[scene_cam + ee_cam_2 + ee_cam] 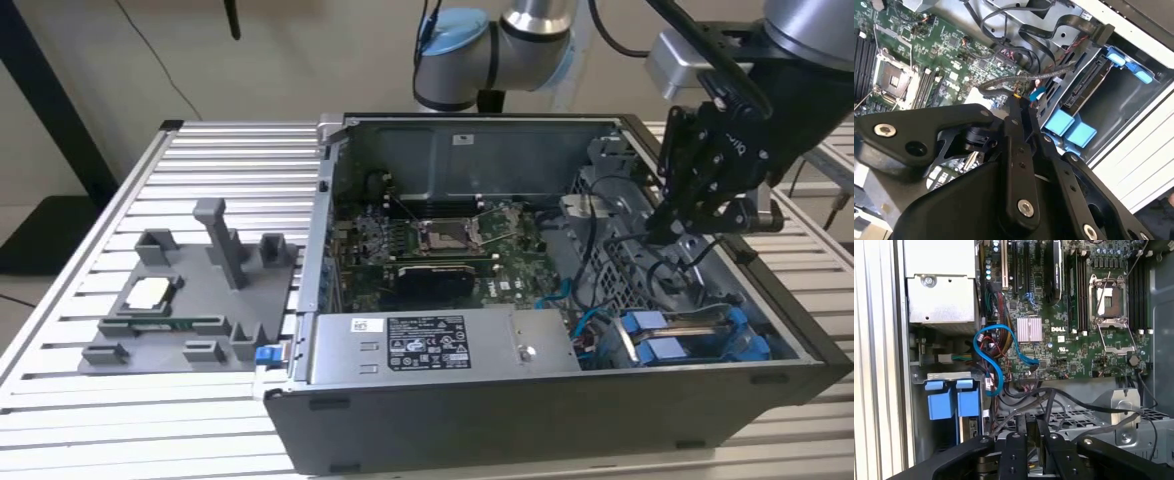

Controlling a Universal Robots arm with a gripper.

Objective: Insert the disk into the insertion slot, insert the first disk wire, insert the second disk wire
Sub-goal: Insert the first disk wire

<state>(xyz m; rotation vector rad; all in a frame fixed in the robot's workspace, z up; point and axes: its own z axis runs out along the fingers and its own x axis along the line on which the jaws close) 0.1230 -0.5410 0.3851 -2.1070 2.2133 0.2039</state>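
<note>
Pincer black; disk carrier bright blue; motherboard green; case grey.

I count one open computer case on one slatted table, and one robot arm carrying one gripper. Inside are one green circuit board, one grey power box, one blue cable and two broad blue tabs side by side. One grey tray lies alongside.

Bright, even light: glare whitens the slatted table, the case lies shadowed inside, soft sheen on the hand.
</note>
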